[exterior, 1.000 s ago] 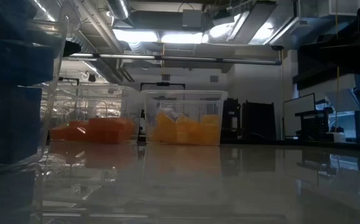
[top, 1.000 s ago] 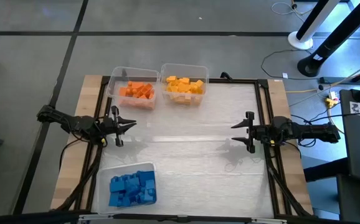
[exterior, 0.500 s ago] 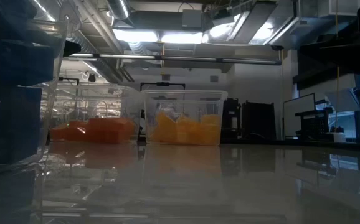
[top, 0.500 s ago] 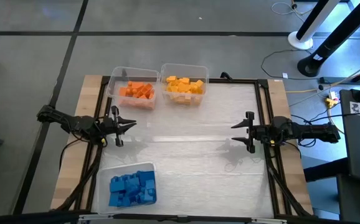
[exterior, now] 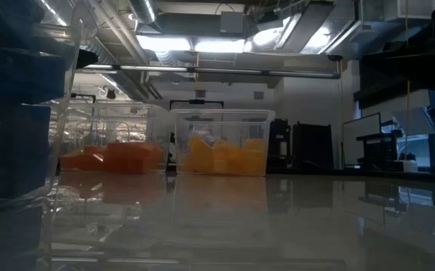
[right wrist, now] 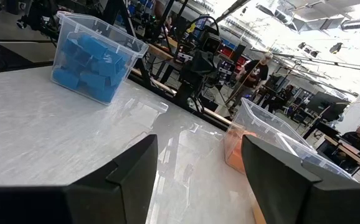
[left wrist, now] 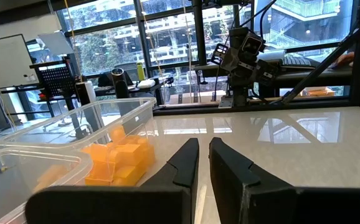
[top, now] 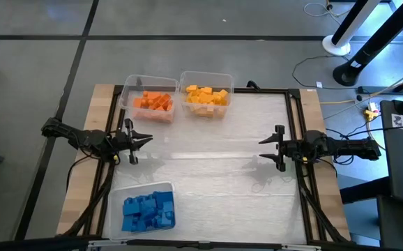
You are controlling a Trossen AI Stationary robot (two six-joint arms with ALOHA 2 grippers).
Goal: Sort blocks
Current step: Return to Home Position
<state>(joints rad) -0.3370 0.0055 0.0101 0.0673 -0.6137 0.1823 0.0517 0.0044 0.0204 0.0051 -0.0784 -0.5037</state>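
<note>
Hovering over the table's [top: 215, 178] left edge, the left gripper [top: 146, 140] has its fingers nearly together, holding nothing; the right gripper [top: 271, 148], opposite at the right edge, is partly open (also empty). Blue blocks [top: 148, 210] fill the near bin [top: 115, 202]; orange blocks [top: 153, 102] and yellow blocks [top: 206, 95] lie in the far bins [top: 133, 80].

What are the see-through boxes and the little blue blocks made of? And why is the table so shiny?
The boxes look like thin clear plastic: the blocks show right through the walls, and the rims glint. The blue blocks look like hard, smooth plastic, in one solid colour with crisp corners. The table top is pale and glossy, maybe polished stone or laminate; it mirrors the lights.
</note>
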